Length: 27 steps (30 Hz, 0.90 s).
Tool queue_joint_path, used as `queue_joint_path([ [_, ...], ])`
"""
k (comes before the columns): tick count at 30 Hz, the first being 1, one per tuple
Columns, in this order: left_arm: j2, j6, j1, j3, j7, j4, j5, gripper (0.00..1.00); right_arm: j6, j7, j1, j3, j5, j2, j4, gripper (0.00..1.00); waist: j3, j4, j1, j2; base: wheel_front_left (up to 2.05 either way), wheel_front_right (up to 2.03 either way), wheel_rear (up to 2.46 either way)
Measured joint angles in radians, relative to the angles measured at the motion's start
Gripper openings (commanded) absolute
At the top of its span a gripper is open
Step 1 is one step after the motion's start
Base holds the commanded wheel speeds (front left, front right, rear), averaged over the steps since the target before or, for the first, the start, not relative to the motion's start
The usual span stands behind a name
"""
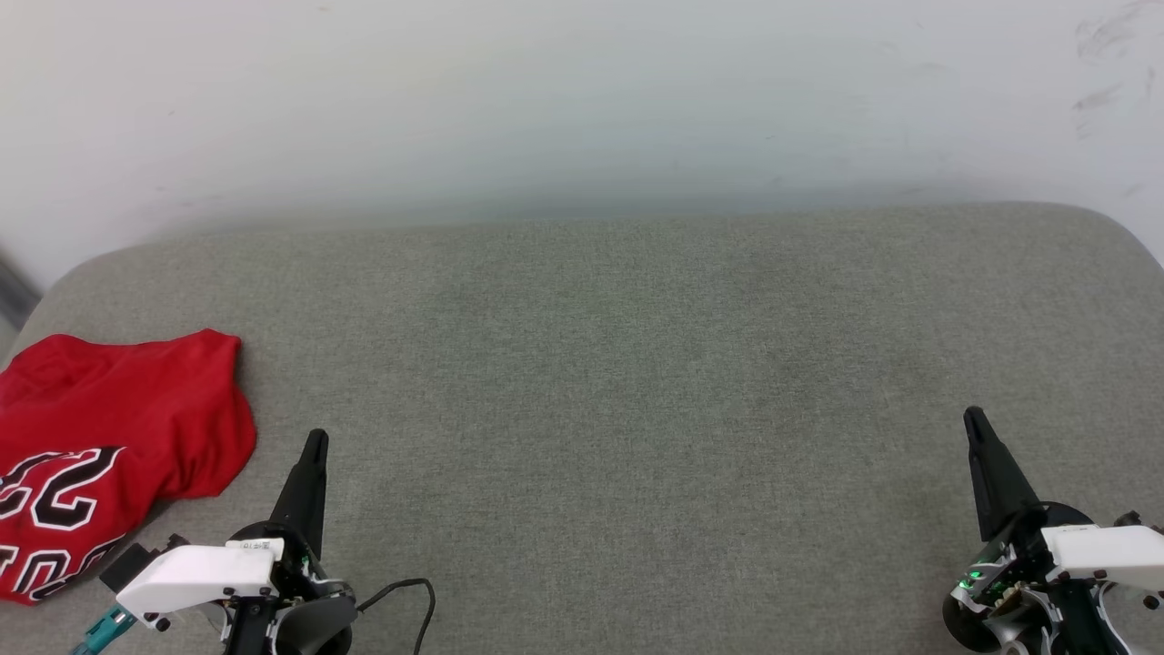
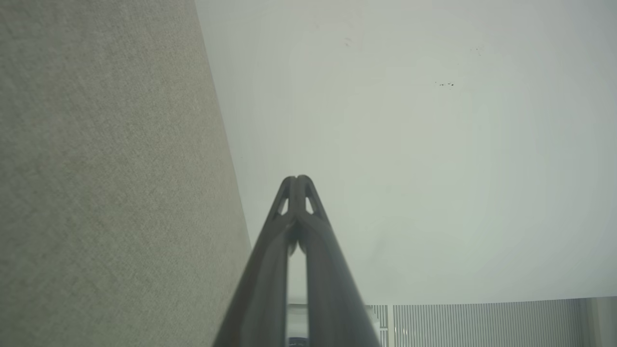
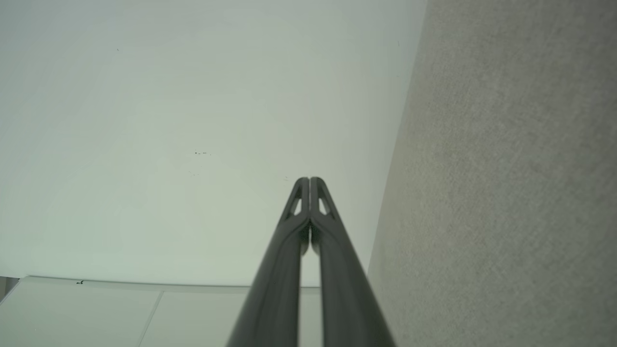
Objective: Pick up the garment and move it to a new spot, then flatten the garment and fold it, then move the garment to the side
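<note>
Where the grey upholstered surface (image 1: 637,409) meets the white wall (image 1: 582,91) along its far edge, the head view takes in the whole working area with both arms at the near edge. The garment (image 1: 100,437), a red jersey, lies crumpled at the left edge of the surface, toward the near left corner, its left part cut off by the frame. Black numerals (image 1: 55,491) outlined in white face upward on its near half, while the far half is plain red with soft folds. The left gripper (image 1: 315,441) stands near the garment's right border, apart from it, over the near left part of the surface; its two dark fingers are pressed together into a single point directed at the far edge. A white housing (image 1: 195,573) covers its wrist, and a thin black cable (image 1: 414,596) loops out beside it. The right gripper (image 1: 973,418) stands near the near right corner, well apart from the garment, its fingers likewise together. A small green light (image 1: 975,575) glows at its wrist. In the left wrist view the fingers (image 2: 270,270) meet at their tips with nothing clamped between them, the grey fabric running along that view's left and the wall beyond. In the right wrist view the fingers (image 3: 284,270) also meet at the tips, empty, with the grey fabric along that view's right.
</note>
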Motion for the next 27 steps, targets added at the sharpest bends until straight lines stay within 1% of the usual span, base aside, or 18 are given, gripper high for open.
queue_joint_path([
  [14, 0.000, 0.000, 0.000, 0.000, 0.000, 0.000, 0.000, 0.00, 0.000, 0.000, 0.000, 0.000, 0.000, 0.000, 0.000, 0.00, 0.000, 0.000, -0.0001, 0.0000, 0.00, 0.00, 0.00],
  [15, 0.000, 0.000, 0.000, 0.000, 0.000, 0.001, 0.000, 1.00, 0.000, 0.000, 0.000, 0.000, 0.000, 0.000, 0.001, 1.00, 0.000, 0.000, -0.0001, 0.0000, 0.00, 0.00, 0.00],
  [20, -0.005, 0.001, 0.036, -0.007, -0.003, 0.031, -0.001, 1.00, -0.001, -0.004, 0.036, 0.004, 0.000, 0.002, 0.031, 1.00, 0.000, 0.000, 0.0000, 0.0000, 0.00, 0.00, 0.00],
  [27, -0.005, 0.000, 0.038, -0.030, -0.028, -0.006, -0.011, 1.00, -0.001, -0.035, 0.040, 0.028, -0.008, 0.002, 0.002, 1.00, 0.000, 0.000, 0.0000, -0.0001, 0.00, 0.00, 0.00],
])
